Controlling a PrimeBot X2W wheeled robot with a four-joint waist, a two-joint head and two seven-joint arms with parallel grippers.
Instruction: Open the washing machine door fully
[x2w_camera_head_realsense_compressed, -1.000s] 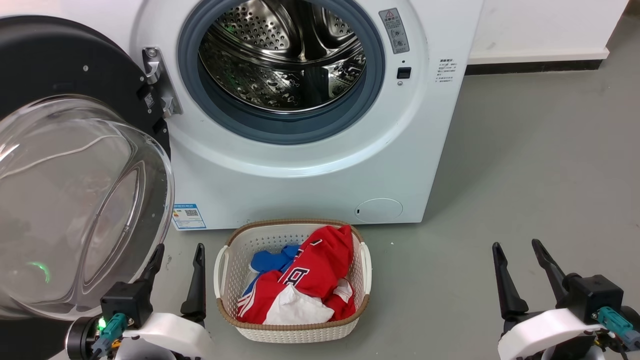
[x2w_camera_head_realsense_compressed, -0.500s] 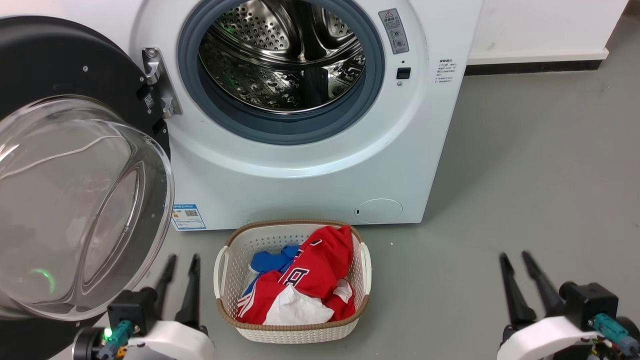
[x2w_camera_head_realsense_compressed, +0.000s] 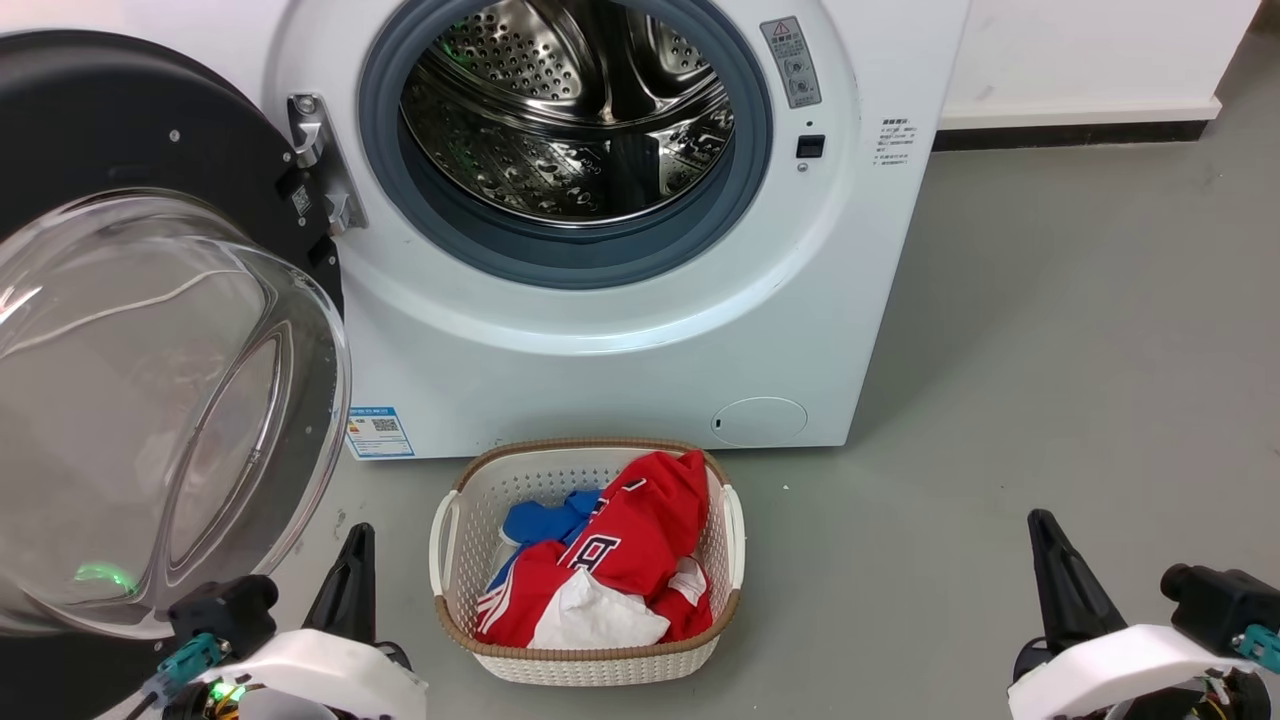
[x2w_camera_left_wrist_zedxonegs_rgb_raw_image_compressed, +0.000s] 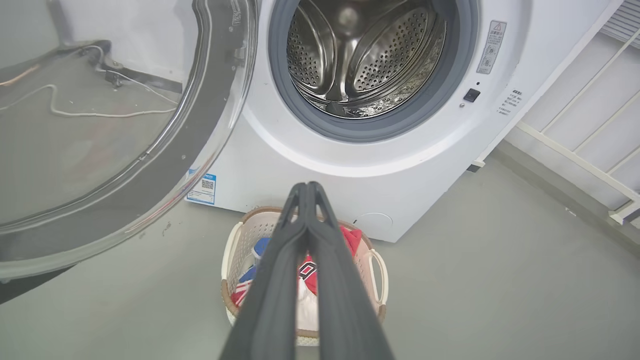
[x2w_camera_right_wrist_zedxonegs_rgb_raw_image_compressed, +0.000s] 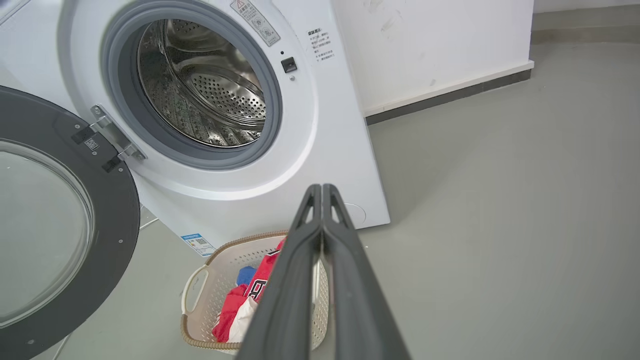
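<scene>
The washing machine door (x2w_camera_head_realsense_compressed: 120, 130) hangs swung wide to the left of the white machine, its black rim facing me and its clear glass bowl (x2w_camera_head_realsense_compressed: 150, 400) bulging out. The door also shows at the left of both wrist views (x2w_camera_left_wrist_zedxonegs_rgb_raw_image_compressed: 165, 165) (x2w_camera_right_wrist_zedxonegs_rgb_raw_image_compressed: 117, 210), held by a metal hinge (x2w_camera_head_realsense_compressed: 320, 170). My left gripper (x2w_camera_head_realsense_compressed: 357, 535) sits low at the bottom left, just below the glass bowl and apart from it, fingers shut together on nothing (x2w_camera_left_wrist_zedxonegs_rgb_raw_image_compressed: 306, 186). My right gripper (x2w_camera_head_realsense_compressed: 1040, 522) is at the bottom right over bare floor, also shut and empty (x2w_camera_right_wrist_zedxonegs_rgb_raw_image_compressed: 320, 187).
The steel drum opening (x2w_camera_head_realsense_compressed: 565, 110) with its grey rubber ring stands uncovered. A white laundry basket (x2w_camera_head_realsense_compressed: 585, 445) with red, blue and white clothes sits on the floor in front of the machine, between my grippers. Grey floor (x2w_camera_head_realsense_compressed: 1050, 330) stretches to the right.
Both grippers have gone from open to shut and have drawn back toward the bottom edge of the head view. The door has not visibly moved.
</scene>
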